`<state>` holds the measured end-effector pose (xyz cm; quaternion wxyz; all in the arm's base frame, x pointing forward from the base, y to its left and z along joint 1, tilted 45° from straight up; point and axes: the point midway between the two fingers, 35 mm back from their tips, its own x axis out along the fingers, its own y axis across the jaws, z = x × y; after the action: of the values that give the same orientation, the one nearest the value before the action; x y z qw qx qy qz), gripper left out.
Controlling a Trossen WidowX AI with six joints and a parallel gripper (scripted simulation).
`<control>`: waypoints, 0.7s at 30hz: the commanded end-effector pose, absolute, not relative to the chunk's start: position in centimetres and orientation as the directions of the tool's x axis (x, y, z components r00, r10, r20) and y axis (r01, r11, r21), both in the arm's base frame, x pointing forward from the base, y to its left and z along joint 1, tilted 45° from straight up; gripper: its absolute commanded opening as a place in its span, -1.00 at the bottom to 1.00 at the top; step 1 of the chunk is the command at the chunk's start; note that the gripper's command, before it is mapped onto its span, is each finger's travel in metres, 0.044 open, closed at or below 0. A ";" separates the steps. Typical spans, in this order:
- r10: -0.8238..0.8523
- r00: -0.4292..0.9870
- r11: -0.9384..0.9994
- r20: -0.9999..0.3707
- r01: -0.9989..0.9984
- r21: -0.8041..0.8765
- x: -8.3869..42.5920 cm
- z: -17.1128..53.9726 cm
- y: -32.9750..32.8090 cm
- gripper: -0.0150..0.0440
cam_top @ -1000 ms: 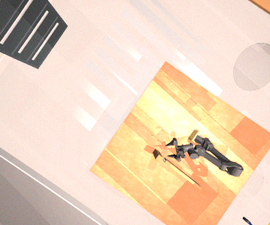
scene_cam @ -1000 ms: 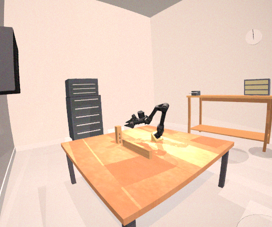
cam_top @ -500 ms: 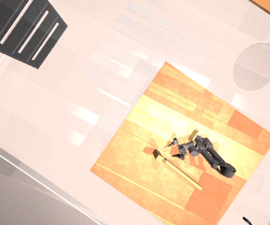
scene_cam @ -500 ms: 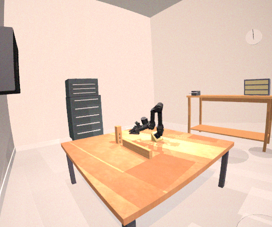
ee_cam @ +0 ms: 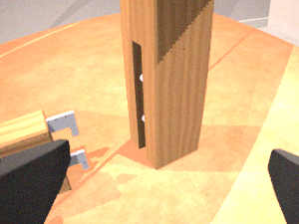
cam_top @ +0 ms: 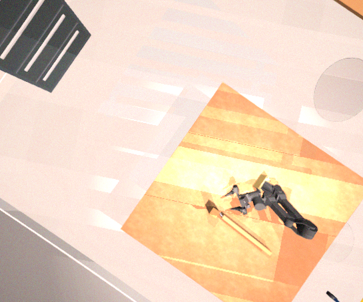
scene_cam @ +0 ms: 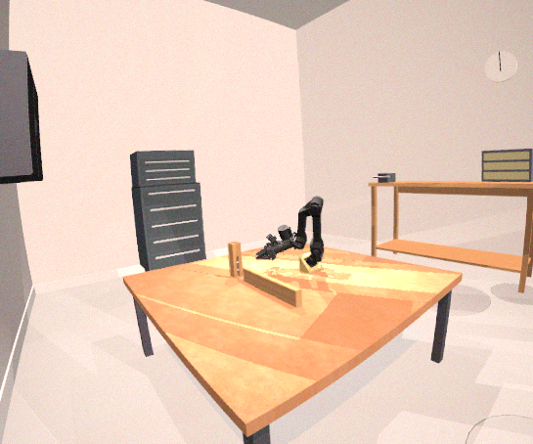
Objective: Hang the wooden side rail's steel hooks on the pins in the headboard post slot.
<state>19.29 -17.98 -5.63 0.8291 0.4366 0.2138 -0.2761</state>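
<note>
The wooden headboard post [cam_top: 210, 206] [scene_cam: 233, 255] [ee_cam: 181, 99] stands upright on the table. Its narrow slot [ee_cam: 137, 96] shows two pale pins. The wooden side rail [cam_top: 246, 234] [scene_cam: 271, 287] [ee_cam: 22, 129] stands on its long narrow edge on the table, one end towards the post. In the wrist view an upper steel hook [ee_cam: 61, 122] and a lower steel hook [ee_cam: 77, 158] stick out from that end, apart from the slot. My gripper [cam_top: 226, 203] [scene_cam: 260, 256] [ee_cam: 172, 156] is open and empty, beside the post and the rail's hook end. The left finger hides part of the rail end in the wrist view.
The robot arm's base sits on a pale wooden block [cam_top: 260, 180] [scene_cam: 304, 264] on the table [cam_top: 180, 239] [scene_cam: 205, 337]. A dark drawer cabinet [cam_top: 51, 50] [scene_cam: 170, 220] and a workbench [scene_cam: 455, 185] stand away from the table.
</note>
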 end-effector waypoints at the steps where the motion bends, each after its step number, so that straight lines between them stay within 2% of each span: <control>1: -0.261 0.726 0.425 -0.636 0.678 0.600 20.4 -6.1 -19.1 1.00; 10: -0.193 0.569 0.278 -0.800 0.813 0.511 23.5 -5.5 -20.9 1.00; 21: -0.142 0.350 0.176 -0.926 0.929 0.324 25.0 0.0 -19.9 1.00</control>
<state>24.61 -20.37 -2.70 0.6809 0.4995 0.3748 -0.3826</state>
